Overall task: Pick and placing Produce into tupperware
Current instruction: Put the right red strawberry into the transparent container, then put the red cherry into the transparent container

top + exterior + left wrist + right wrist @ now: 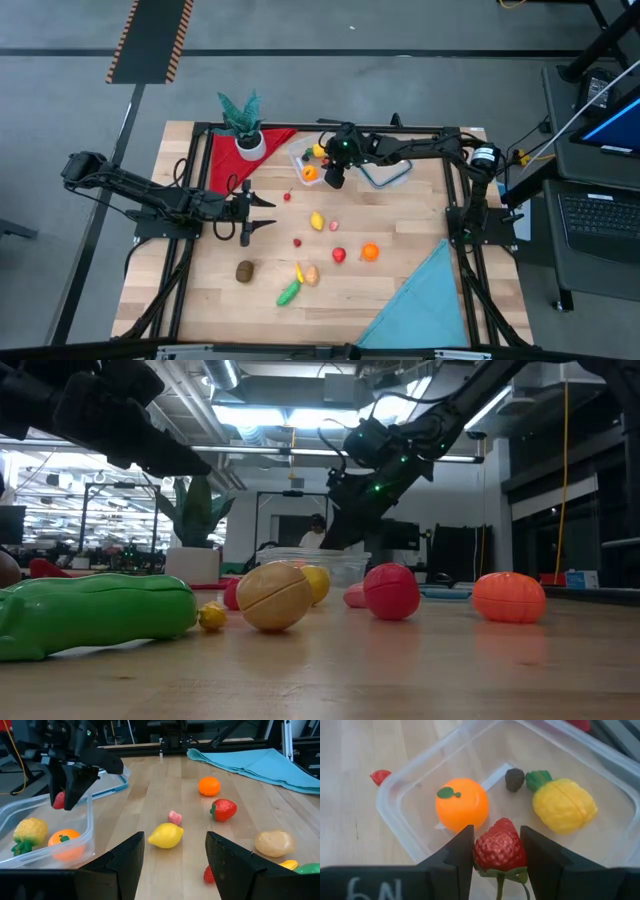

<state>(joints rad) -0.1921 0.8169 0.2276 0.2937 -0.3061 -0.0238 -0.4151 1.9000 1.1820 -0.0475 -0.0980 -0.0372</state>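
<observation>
Right jaws (496,851) grip strawberry (499,847) above tupperware (400,827) holding orange (461,804).

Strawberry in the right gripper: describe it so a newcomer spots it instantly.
Find the clear tupperware near the potted plant. The right gripper hangs just above it, shut on a red strawberry with green leaves. It is the only piece held in the air rather than lying down.

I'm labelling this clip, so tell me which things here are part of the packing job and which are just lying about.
Job:
- tupperware holding an orange, pineapple and a small dark piece
- strawberry in the right gripper
- loose produce, e.g. lemon
- left gripper

Lying about:
- plant
- lid
- red cloth
- blue cloth
</observation>
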